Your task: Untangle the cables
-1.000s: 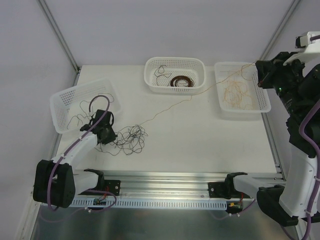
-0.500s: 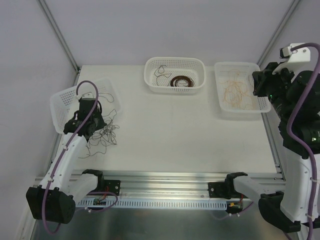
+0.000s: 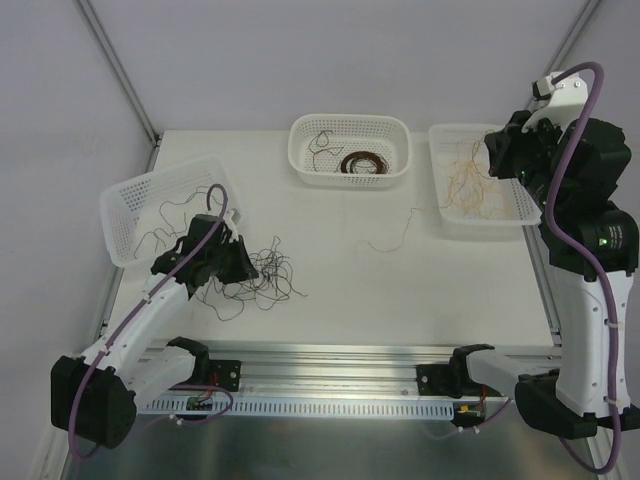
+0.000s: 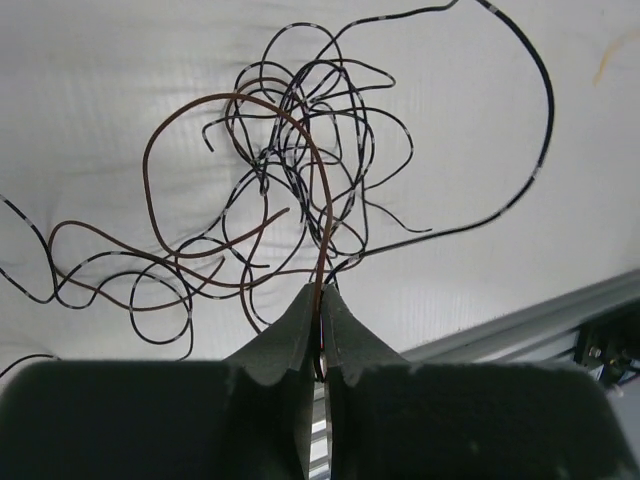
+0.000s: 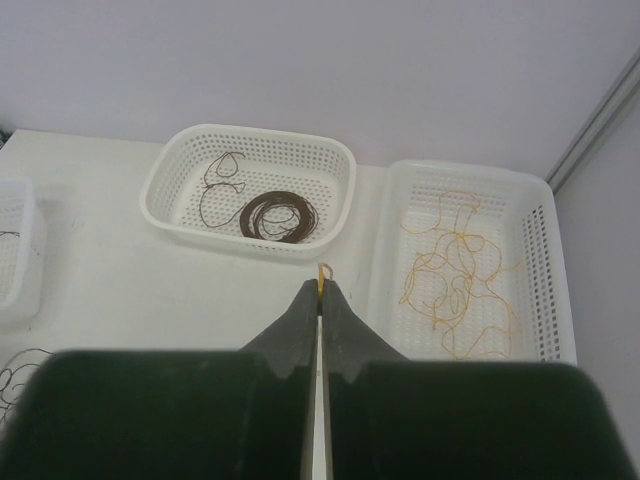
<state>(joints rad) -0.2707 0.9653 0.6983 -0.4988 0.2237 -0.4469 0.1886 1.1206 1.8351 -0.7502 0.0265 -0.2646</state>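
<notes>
The cables form a loose dark clump (image 3: 262, 276) on the table to the right of my left gripper (image 3: 240, 266). In the left wrist view the gripper (image 4: 322, 298) is shut on a brown cable (image 4: 230, 100) that arches up into the black and brown tangle (image 4: 300, 170). My right gripper (image 3: 497, 156) hangs raised over the right basket's near-left part. Its jaws (image 5: 321, 292) are shut on a yellow cable (image 5: 322, 271), and one thin yellow strand (image 3: 396, 238) trails down onto the table.
A tilted white basket (image 3: 122, 200) at the left holds a few dark strands. The middle basket (image 3: 300, 150) holds a brown coil (image 3: 362, 163). The right basket (image 3: 528, 205) holds yellow strands (image 3: 470, 185). An aluminium rail (image 3: 330, 375) runs along the near edge.
My left gripper came away from the left basket and moved right with the dark clump. My right arm shifted left and lower, and a yellow strand now trails onto the table.
</notes>
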